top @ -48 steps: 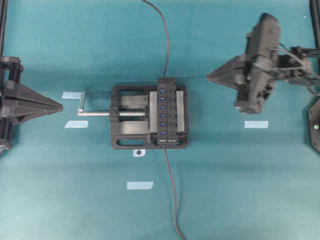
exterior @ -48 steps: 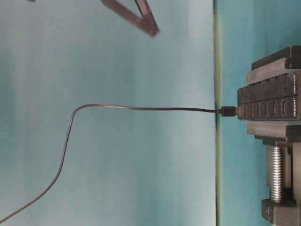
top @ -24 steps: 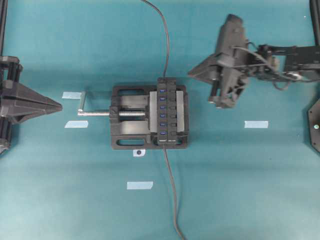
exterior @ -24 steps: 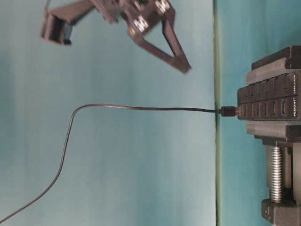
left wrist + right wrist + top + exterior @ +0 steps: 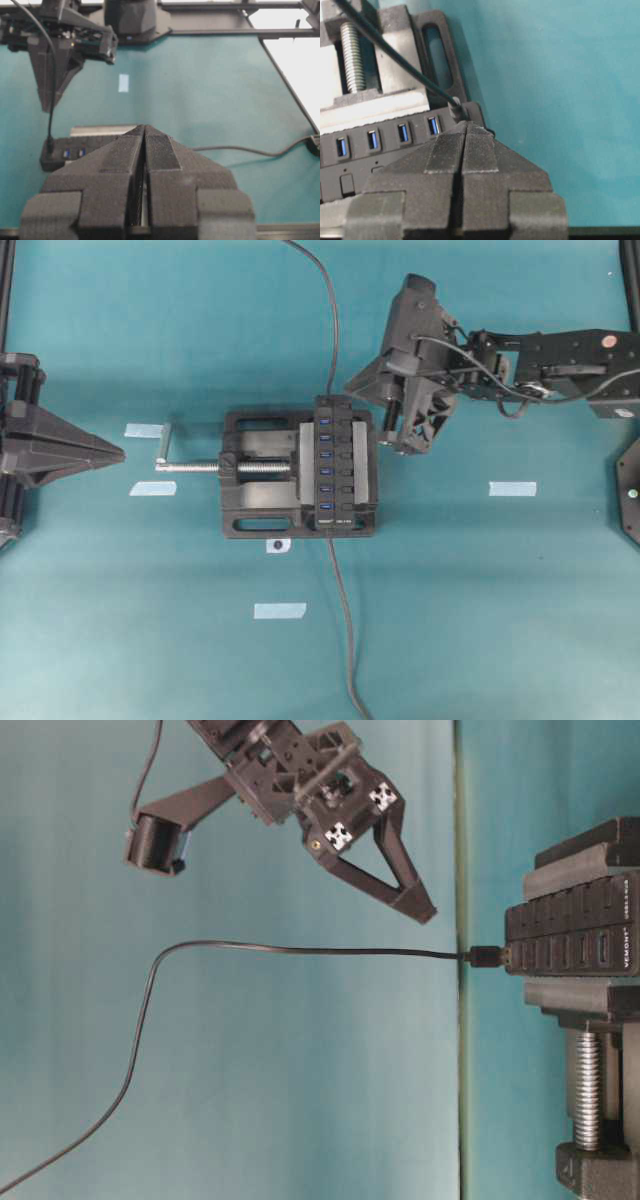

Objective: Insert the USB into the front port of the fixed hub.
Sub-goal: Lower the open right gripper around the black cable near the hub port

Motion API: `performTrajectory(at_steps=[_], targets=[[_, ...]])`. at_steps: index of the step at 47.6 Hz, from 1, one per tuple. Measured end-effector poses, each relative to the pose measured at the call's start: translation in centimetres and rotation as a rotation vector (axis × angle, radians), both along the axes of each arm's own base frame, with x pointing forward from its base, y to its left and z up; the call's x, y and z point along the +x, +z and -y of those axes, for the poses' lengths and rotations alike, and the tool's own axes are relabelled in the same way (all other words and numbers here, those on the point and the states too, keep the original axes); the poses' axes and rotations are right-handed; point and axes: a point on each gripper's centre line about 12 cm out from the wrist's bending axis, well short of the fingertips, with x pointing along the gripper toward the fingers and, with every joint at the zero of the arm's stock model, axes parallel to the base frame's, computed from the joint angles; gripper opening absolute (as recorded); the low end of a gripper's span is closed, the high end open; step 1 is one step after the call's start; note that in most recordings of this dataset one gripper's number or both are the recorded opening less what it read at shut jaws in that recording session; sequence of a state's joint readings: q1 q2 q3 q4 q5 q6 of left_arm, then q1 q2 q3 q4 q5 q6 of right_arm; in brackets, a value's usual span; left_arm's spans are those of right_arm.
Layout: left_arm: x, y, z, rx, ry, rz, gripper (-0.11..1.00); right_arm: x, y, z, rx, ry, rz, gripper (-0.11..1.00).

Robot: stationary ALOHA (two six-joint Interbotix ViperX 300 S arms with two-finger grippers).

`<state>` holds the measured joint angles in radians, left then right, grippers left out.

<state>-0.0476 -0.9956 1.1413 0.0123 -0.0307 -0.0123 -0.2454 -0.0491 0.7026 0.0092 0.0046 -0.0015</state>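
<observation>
The fixed hub [image 5: 328, 460] is a black bar with blue sockets, clamped in a vise, also visible from table level [image 5: 570, 935]. The USB [image 5: 485, 957], a small black plug on a thin cable [image 5: 335, 330], rests against the hub's end opposite the white print. How deep it sits I cannot tell. My right gripper [image 5: 348, 392] is shut and empty, its tip just right of that end and above the plug [image 5: 456, 107]. My left gripper [image 5: 122, 452] is shut and empty at the far left, pointing at the vise handle.
The black vise [image 5: 250, 510] with its silver screw holds the hub mid-table. A second dark cable [image 5: 345, 640] runs from the hub's printed end to the near edge. Pale tape strips [image 5: 512, 488] [image 5: 279, 610] [image 5: 148, 430] lie on the teal surface.
The right arm has swung left from the right side to the hub's far end, gripper shut throughout. Left arm, plug and cables have not moved.
</observation>
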Motion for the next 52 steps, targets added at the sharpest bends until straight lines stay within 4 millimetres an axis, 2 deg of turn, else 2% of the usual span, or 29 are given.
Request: performTrajectory(at_steps=[21,33,39,49,52], targets=[[0.0,-0.3,0.1,-0.003,-0.003,-0.008,0.00,0.1,-0.8,0.0,0.005,0.000,-0.021,-0.06],[-0.3,-0.3,0.0,-0.023,0.003,-0.001,0.00,0.3,-0.8,-0.1,0.013,0.002,-0.047,0.02],[-0.6,-0.3,0.0,-0.023,0.003,0.007,0.00,0.6,-0.7,-0.2,0.014,0.007,-0.049,0.23],[-0.7,-0.7,0.0,-0.024,0.003,0.000,0.00,1.4,-1.2,-0.4,0.014,0.019,-0.053,0.81],[-0.7,-0.8,0.0,-0.024,0.003,-0.001,0.00,1.6,-1.4,-0.5,0.015,0.022,-0.058,0.90]])
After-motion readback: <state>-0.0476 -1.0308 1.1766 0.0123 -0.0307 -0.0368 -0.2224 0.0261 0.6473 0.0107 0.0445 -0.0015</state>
